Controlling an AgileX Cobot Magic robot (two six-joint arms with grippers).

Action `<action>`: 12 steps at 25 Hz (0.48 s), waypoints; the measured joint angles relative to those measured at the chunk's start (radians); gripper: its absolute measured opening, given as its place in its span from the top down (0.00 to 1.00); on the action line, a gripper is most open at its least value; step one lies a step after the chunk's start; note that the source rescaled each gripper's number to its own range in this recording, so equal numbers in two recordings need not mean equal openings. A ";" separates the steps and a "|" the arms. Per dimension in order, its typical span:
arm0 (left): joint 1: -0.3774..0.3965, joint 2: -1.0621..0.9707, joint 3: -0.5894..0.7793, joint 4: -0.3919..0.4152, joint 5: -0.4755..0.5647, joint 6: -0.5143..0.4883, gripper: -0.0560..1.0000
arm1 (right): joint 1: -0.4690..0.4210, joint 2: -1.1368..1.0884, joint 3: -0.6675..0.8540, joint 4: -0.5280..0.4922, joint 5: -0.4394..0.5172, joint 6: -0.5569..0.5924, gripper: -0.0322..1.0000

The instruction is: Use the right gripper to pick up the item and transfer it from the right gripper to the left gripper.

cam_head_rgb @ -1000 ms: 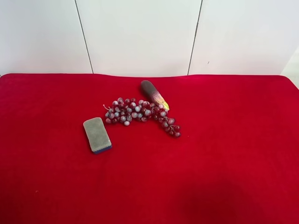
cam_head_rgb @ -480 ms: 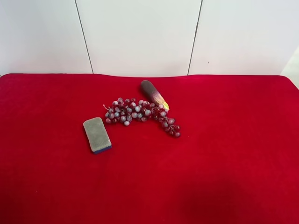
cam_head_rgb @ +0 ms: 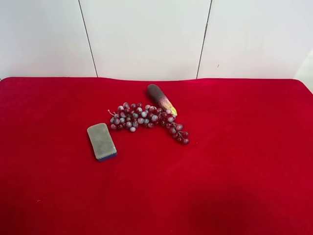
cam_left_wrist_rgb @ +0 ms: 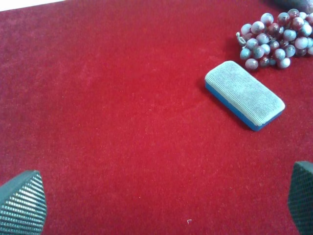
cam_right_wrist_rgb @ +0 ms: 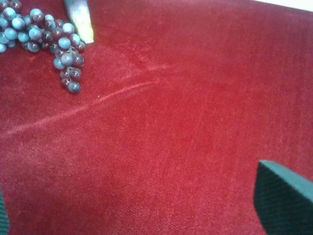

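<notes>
The grape bunch [cam_head_rgb: 146, 120] lies on the red cloth near the middle of the exterior high view, its thin end pointing to that view's lower right. Neither arm shows in that view. In the right wrist view the grapes [cam_right_wrist_rgb: 44, 36] lie far from my right gripper [cam_right_wrist_rgb: 146, 215], which is open and empty above bare cloth; one dark pad [cam_right_wrist_rgb: 286, 196] shows plainly. In the left wrist view the grapes [cam_left_wrist_rgb: 274, 39] lie beyond the sponge. My left gripper [cam_left_wrist_rgb: 161, 205] is open and empty, its ribbed pads [cam_left_wrist_rgb: 22, 203] far apart.
A grey sponge with a blue base [cam_head_rgb: 101, 141] lies beside the bunch's stem end; it also shows in the left wrist view [cam_left_wrist_rgb: 244, 94]. A dark purple yellow-tipped piece [cam_head_rgb: 160, 99] touches the bunch's far side. The red cloth [cam_head_rgb: 234, 161] ends at a white wall.
</notes>
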 joint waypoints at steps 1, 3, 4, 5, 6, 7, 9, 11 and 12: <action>0.000 0.000 0.000 0.000 0.000 0.000 0.00 | 0.000 0.000 0.000 0.000 0.000 0.000 0.01; 0.000 0.000 0.000 0.000 0.000 0.000 0.00 | 0.000 0.000 0.000 0.000 0.000 0.000 0.01; 0.000 0.000 0.000 0.000 0.000 0.000 0.00 | 0.000 0.000 0.000 0.000 0.000 0.000 0.01; 0.000 0.000 0.000 0.000 0.000 0.000 0.00 | 0.000 0.000 0.000 0.000 0.000 0.000 0.01; 0.000 0.000 0.000 0.000 0.000 0.000 0.00 | 0.000 0.000 0.000 0.000 0.000 0.000 0.01; 0.000 0.000 0.000 0.000 0.000 0.000 0.00 | 0.000 0.000 0.000 0.000 0.000 0.000 0.01; 0.000 0.000 0.000 0.000 0.000 0.002 0.00 | 0.000 0.000 0.000 0.000 0.000 0.000 0.01; 0.000 0.000 0.000 0.000 0.000 0.002 0.00 | 0.000 0.000 0.000 0.000 0.000 0.000 0.01; 0.000 0.000 0.000 0.000 0.000 0.002 0.00 | 0.000 0.000 0.000 0.000 0.000 0.000 0.01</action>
